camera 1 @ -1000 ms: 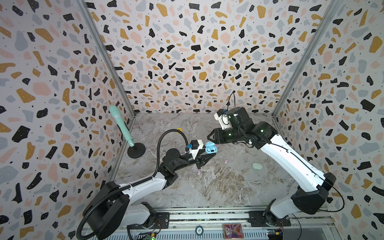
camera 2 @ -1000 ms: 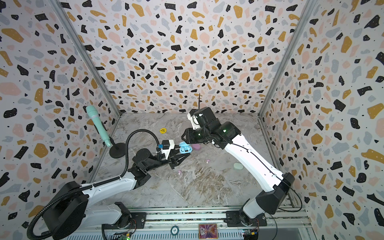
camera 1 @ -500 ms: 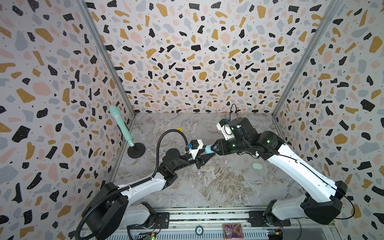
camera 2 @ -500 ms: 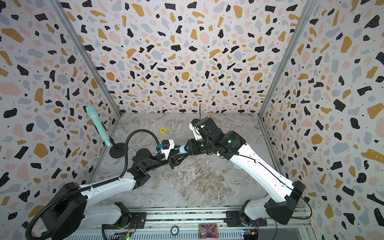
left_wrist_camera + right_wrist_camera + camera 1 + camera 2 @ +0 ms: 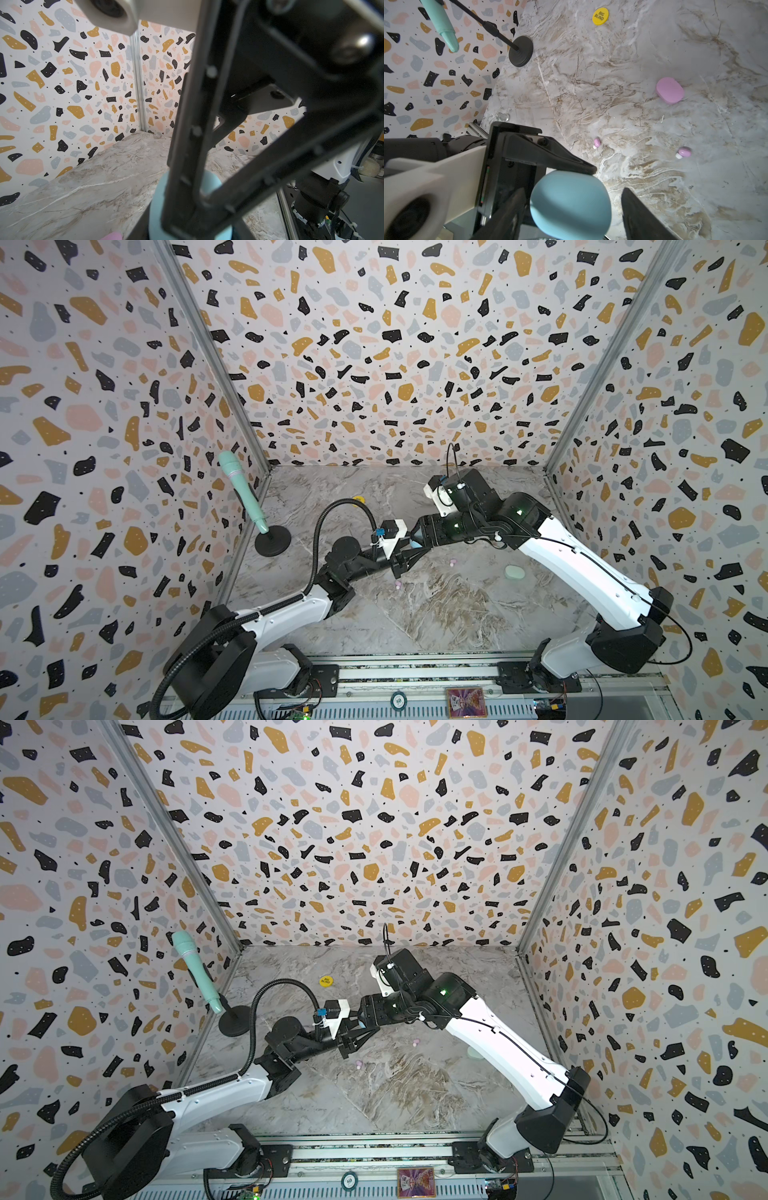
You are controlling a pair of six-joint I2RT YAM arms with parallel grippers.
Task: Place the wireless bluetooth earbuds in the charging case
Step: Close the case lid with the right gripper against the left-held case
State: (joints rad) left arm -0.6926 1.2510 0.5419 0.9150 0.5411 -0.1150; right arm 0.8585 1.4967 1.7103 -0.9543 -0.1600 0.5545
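My left hand (image 5: 409, 551) is clenched on the blue charging case (image 5: 571, 203) and holds it off the bench (image 5: 436, 614), near the middle of the workspace. My right hand (image 5: 573, 192) sits at the same spot with its jaws spread either side of that case. One finger (image 5: 643, 218) stands clear of it, so I read that hand as released. Two pink earbuds lie on their sides on the bench, well apart from each other. In the right wrist view the near earbud (image 5: 596, 143) has its long axis in line with the held case, white tip toward it and away from the pink case (image 5: 670, 90). The far earbud (image 5: 684, 152) points its white tip much the same way. A pale green case (image 5: 514, 571) rests just beside my right arm.
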